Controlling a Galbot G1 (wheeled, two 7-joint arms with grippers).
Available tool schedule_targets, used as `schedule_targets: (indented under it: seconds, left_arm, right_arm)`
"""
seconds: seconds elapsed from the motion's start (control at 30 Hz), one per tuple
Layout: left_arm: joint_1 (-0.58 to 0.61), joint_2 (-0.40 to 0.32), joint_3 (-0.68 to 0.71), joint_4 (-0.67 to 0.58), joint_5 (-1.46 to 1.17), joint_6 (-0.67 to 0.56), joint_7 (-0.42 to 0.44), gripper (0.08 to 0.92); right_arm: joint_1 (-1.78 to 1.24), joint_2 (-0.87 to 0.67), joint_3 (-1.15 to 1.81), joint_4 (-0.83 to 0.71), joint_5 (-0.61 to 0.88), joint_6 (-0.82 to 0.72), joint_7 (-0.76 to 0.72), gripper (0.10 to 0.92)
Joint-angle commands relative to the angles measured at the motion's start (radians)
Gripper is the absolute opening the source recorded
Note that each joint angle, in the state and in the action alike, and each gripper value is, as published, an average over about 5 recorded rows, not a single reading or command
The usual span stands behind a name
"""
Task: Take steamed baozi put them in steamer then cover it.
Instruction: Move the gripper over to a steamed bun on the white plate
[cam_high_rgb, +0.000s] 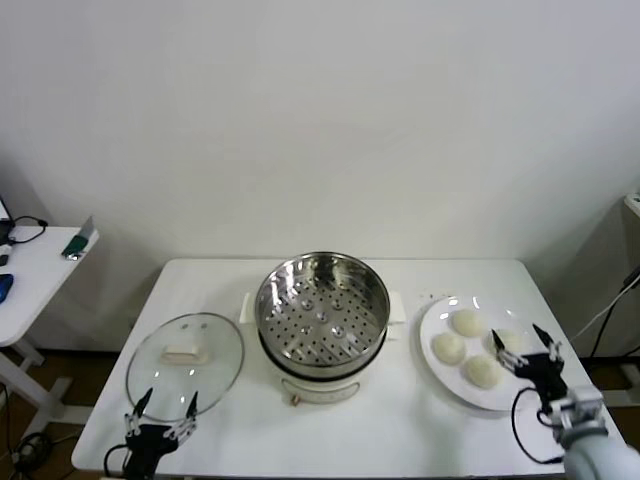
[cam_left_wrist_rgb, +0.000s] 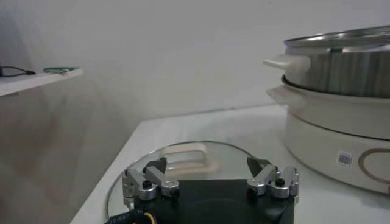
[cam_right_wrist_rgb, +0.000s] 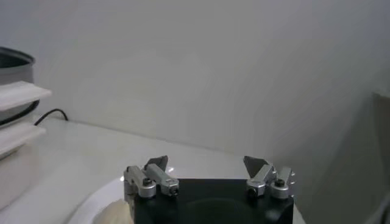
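The steamer (cam_high_rgb: 322, 315) stands empty on its cream pot base (cam_high_rgb: 318, 385) at the table's middle. It also shows in the left wrist view (cam_left_wrist_rgb: 347, 61). The glass cover (cam_high_rgb: 186, 358) lies flat to its left, handle up (cam_left_wrist_rgb: 189, 159). Several baozi lie on a white plate (cam_high_rgb: 440, 385) at the right: one far (cam_high_rgb: 466, 322), one left (cam_high_rgb: 447, 347), one near (cam_high_rgb: 481, 371), and one partly hidden behind my right gripper. My left gripper (cam_high_rgb: 170, 397) (cam_left_wrist_rgb: 207, 165) is open and empty at the cover's near edge. My right gripper (cam_high_rgb: 518, 336) (cam_right_wrist_rgb: 207, 163) is open and empty over the plate's right side, with a baozi (cam_right_wrist_rgb: 116, 213) beside it.
The white table (cam_high_rgb: 330, 435) has its front edge close under both grippers. A side table (cam_high_rgb: 35, 275) with a teal object (cam_high_rgb: 75, 245) and cables stands at the far left. The pot's side handle (cam_right_wrist_rgb: 18, 94) juts toward the plate.
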Motion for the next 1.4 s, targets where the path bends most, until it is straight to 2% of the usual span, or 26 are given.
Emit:
schedule_targets:
  seconds: [0.03, 0.27, 0.43, 0.63, 0.83, 1.13, 1.4]
  left_arm:
    - [-0.002, -0.001, 0.000, 0.003, 0.002, -0.002, 0.000, 0.823]
    - [-0.009, -0.002, 0.003, 0.009, 0.007, -0.007, 0.003, 0.823]
    - [-0.015, -0.001, 0.005, 0.016, 0.010, -0.010, 0.006, 0.823]
    - [-0.016, 0.000, 0.002, 0.020, 0.010, -0.012, 0.008, 0.823]
    - [-0.006, -0.005, -0.001, 0.015, 0.011, -0.020, 0.010, 0.823]
    - [-0.002, -0.012, -0.001, 0.008, 0.016, -0.030, 0.014, 0.823]
    - [0.001, -0.015, -0.006, 0.007, 0.018, -0.033, 0.015, 0.823]
  right_arm:
    - [0.451, -0.379, -0.336, -0.174, -0.146, -0.140, -0.354, 0.823]
    - [0.775, -0.512, -0.678, -0.361, -0.296, 0.062, -0.754, 0.823]
    - [1.082, -0.490, -1.004, -0.453, -0.329, 0.178, -0.924, 0.823]
    - [1.430, -0.351, -1.405, -0.583, -0.324, 0.193, -0.987, 0.823]
    - [1.610, -0.213, -1.656, -0.700, -0.268, 0.173, -1.011, 0.823]
    - [1.576, -0.073, -1.695, -0.837, -0.244, 0.127, -1.003, 0.823]
    - [1.494, 0.012, -1.635, -0.951, -0.308, 0.144, -1.008, 0.823]
